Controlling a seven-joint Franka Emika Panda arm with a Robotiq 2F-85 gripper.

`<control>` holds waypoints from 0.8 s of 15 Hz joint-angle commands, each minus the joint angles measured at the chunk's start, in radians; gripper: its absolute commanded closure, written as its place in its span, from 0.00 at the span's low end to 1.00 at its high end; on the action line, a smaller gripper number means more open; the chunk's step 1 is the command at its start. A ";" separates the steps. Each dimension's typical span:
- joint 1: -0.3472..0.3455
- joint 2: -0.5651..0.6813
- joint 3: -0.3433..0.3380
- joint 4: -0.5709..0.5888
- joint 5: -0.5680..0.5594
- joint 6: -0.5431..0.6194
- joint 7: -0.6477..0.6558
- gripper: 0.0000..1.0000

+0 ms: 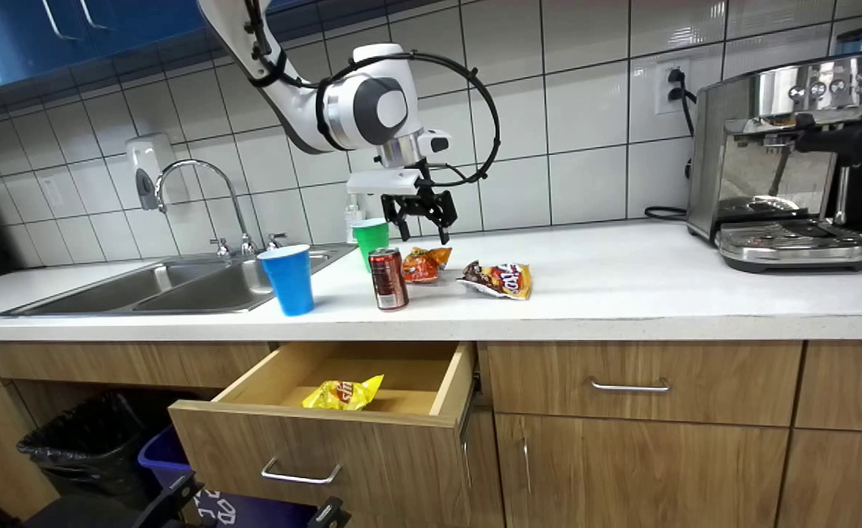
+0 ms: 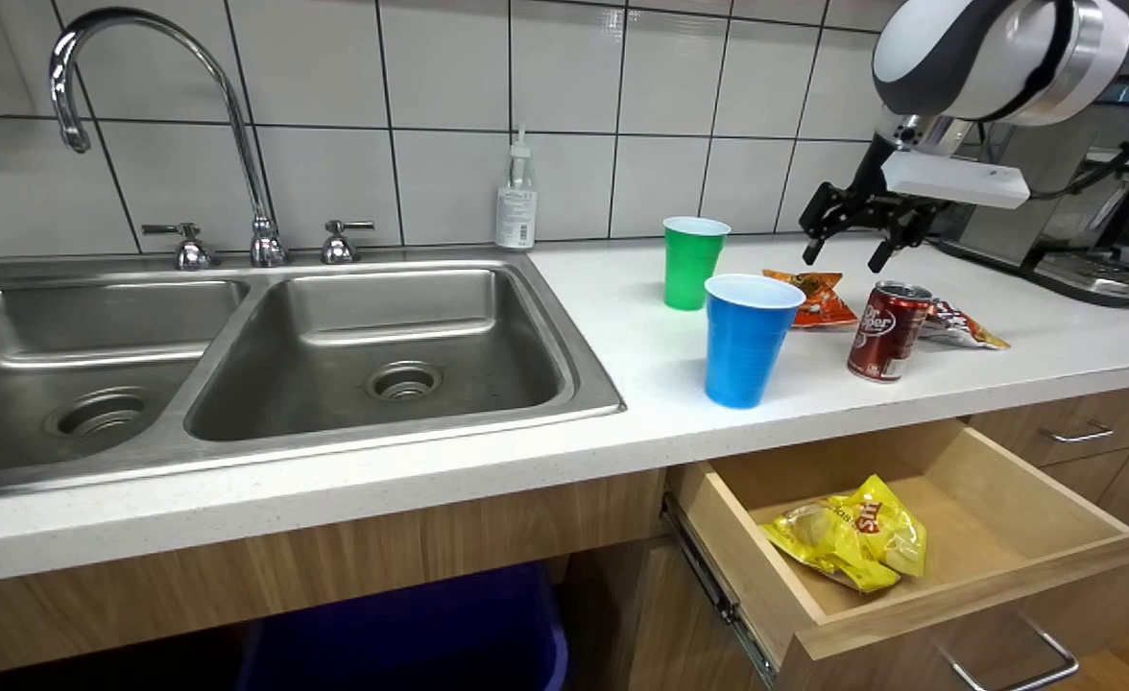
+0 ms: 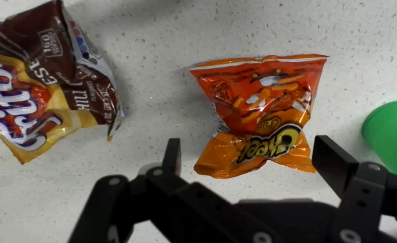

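Jaws spread wide | gripper (image 2: 844, 260) empty | above orange snack bag (image 3: 261, 111)

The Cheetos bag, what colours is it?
Mostly red and orange, with yellow letters; the Cheetos bag shows best in the wrist view.

A glossy snack bag (image 3: 262, 118), coloured red-orange and printed with yellow lettering and pictured snack pieces, is laid on the table (image 3: 151, 84) below the spread fingers (image 3: 335, 165), apart from them. It is puffed and creased, and narrowed at the middle. In the wrist view, its lettered end is framed between the fingers, while its white-striped end is extended beyond them.
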 commanded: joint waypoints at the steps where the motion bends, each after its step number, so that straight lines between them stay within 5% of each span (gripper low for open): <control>1: -0.021 0.055 0.011 0.073 0.013 -0.009 0.048 0.00; 12: -0.029 0.110 0.012 0.128 0.009 -0.025 0.077 0.00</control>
